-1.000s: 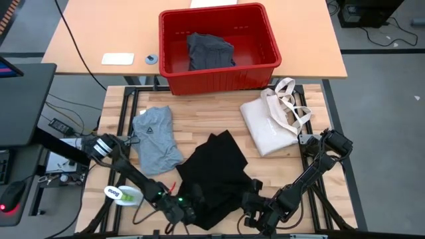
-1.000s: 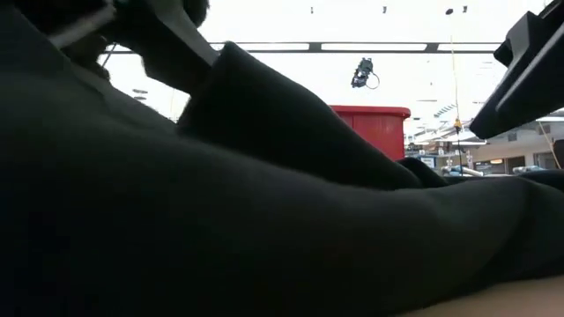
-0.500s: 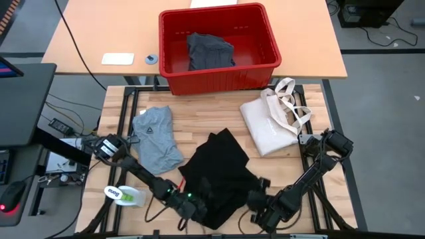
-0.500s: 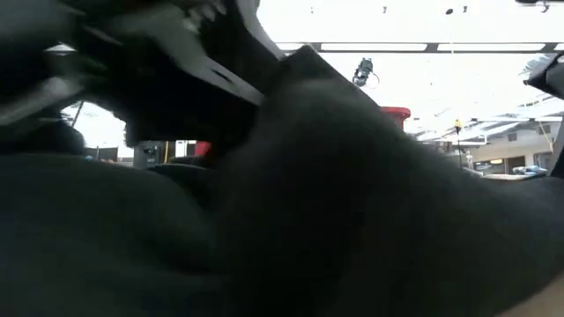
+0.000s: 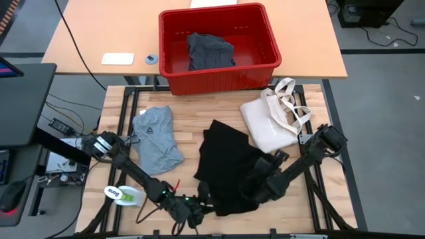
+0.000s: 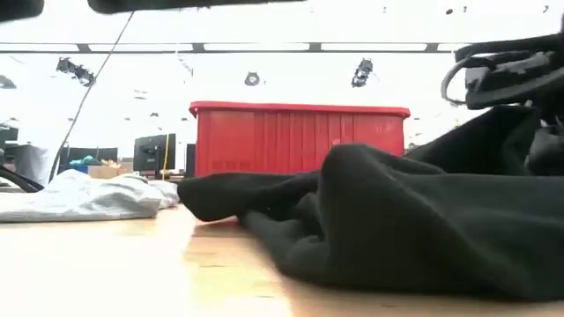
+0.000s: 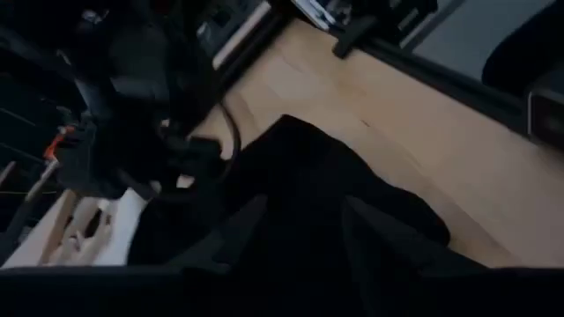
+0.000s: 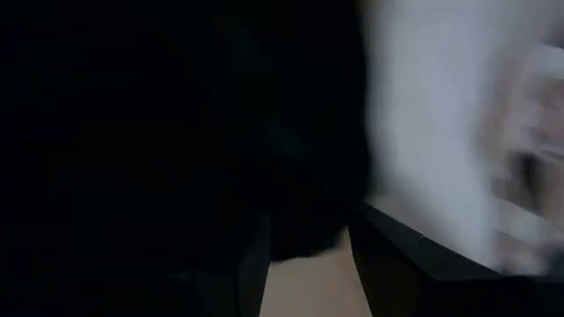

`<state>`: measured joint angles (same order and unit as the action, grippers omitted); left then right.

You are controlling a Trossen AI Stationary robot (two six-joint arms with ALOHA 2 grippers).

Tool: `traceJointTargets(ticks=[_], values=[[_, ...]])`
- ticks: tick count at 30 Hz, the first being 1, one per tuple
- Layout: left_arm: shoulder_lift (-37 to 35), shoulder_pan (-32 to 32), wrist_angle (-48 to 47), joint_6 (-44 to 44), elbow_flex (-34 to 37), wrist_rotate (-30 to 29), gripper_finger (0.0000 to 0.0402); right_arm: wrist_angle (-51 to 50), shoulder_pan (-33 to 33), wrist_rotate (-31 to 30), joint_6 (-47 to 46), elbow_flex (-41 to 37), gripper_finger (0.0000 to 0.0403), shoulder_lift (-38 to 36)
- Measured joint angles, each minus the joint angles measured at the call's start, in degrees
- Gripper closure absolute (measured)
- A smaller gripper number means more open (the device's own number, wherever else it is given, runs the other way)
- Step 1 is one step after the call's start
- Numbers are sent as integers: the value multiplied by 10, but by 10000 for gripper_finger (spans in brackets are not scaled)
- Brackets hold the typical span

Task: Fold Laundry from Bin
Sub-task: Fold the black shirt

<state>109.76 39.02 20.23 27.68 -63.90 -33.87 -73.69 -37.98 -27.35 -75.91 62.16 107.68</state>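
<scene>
The large black garment (image 5: 226, 169) lies bunched on the wooden table (image 5: 199, 113), and in the low view the black garment (image 6: 397, 229) rests in a low heap. My left gripper (image 5: 199, 204) is above its near edge, part open and empty. My right gripper (image 5: 255, 184) is on its right part, shut on cloth. A light grey T-shirt (image 5: 156, 136) lies flat to the left. The red bin (image 5: 216, 46) stands at the far edge with a dark grey garment (image 5: 209, 50) inside. My left gripper has the black garment's near edge (image 7: 300, 231) below its two fingers (image 7: 240, 236). It comes in nearly level from the table's near left. The rest of the garment lies on the table beyond the fingers. My right gripper pinches a bunched fold of black cloth (image 8: 304, 224) on the garment's right part between its two fingers (image 8: 374, 255). The fingers slant down from the near right. Bare table (image 8: 308, 295) shows just beneath the fold. The rest of the garment lies on the table.
A cream tote bag (image 5: 272, 123) with loop handles lies at the table's right, close to the right arm. A white and green item (image 5: 123, 194) sits by the left arm near the front left. The bin's front wall (image 6: 300, 136) stands behind the garment.
My right gripper has gone toward the far edge and tipped downward, carrying the garment's near right part with it. My left gripper has shifted a little to the right and up. The black cloth, raised high before the low camera, has come down and lies farther right and farther back.
</scene>
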Motion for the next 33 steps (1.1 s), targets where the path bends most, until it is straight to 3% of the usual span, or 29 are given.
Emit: traceJointTargets(ticks=[6, 9, 12, 17, 21, 24, 27, 33], values=[[-30, -8, -76, -63, 0, -27, 251, -131, -2, 0, -42, 68, 242, -10], [-30, -28, -125, -116, 0, -28, 251, -132, -28, -1, -56, 126, 242, -10], [-30, -54, -199, -181, 0, -27, 251, -31, -56, -24, -44, 166, 242, -10], [-29, -81, -267, -256, 0, -28, 251, 248, -92, -119, 29, 158, 243, -8], [-29, -76, -280, -284, 0, -27, 251, 337, -99, -173, 57, 158, 246, 48], [-29, -64, -286, -286, 1, -28, 251, 309, -99, -150, 55, 191, 253, 114], [-29, -50, -284, -267, 10, -58, 251, 202, -103, -143, 17, 267, 259, 169], [-29, -45, -266, -246, 47, -132, 251, -35, -129, -222, -37, 469, 265, 265]])
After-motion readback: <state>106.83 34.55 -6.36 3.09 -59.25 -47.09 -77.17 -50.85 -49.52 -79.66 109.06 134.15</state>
